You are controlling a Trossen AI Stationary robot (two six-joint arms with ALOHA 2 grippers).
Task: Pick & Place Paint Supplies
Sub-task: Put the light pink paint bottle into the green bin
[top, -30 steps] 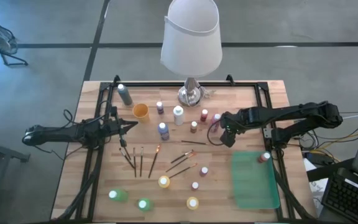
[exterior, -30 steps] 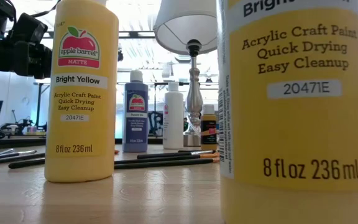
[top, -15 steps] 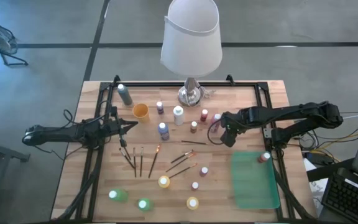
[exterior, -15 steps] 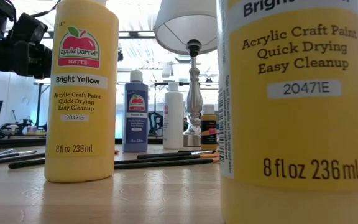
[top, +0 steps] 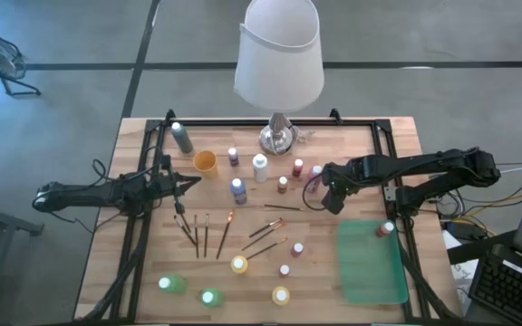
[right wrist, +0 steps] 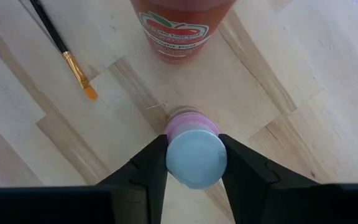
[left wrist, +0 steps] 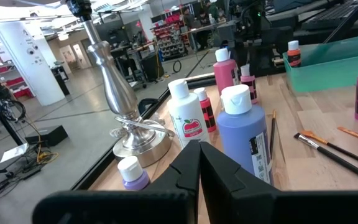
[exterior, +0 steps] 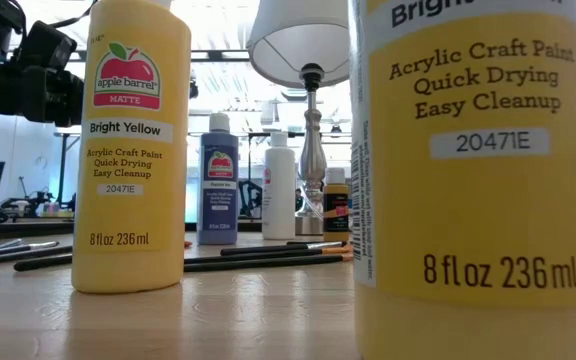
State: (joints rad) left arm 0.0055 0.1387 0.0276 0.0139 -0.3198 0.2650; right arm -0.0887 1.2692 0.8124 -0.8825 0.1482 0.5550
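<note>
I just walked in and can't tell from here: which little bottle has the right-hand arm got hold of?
Start at the tall lamp with the white shade at the table's far edge, then look toward the flat green tray. Between them the right gripper is shut on the small pink paint bottle. Unlike the red-labelled bottle standing free beside it, dark fingers pinch its white cap.

Yellow paint bottle [exterior: 133,140], at nine o'clock in the low view: "apple barrel MATTE", "Bright Yellow", "Acrylic Craft Paint, Quick Drying, Easy Cleanup", "20471E", "8 fl oz 236 ml".

Second yellow bottle [exterior: 478,170], at three o'clock, nearest the lens: "Acrylic Craft Paint, Quick Drying, Easy Cleanup", "20471E", "8 fl oz 236 ml"; colour name cut off.

Other labels: unreadable.
</note>
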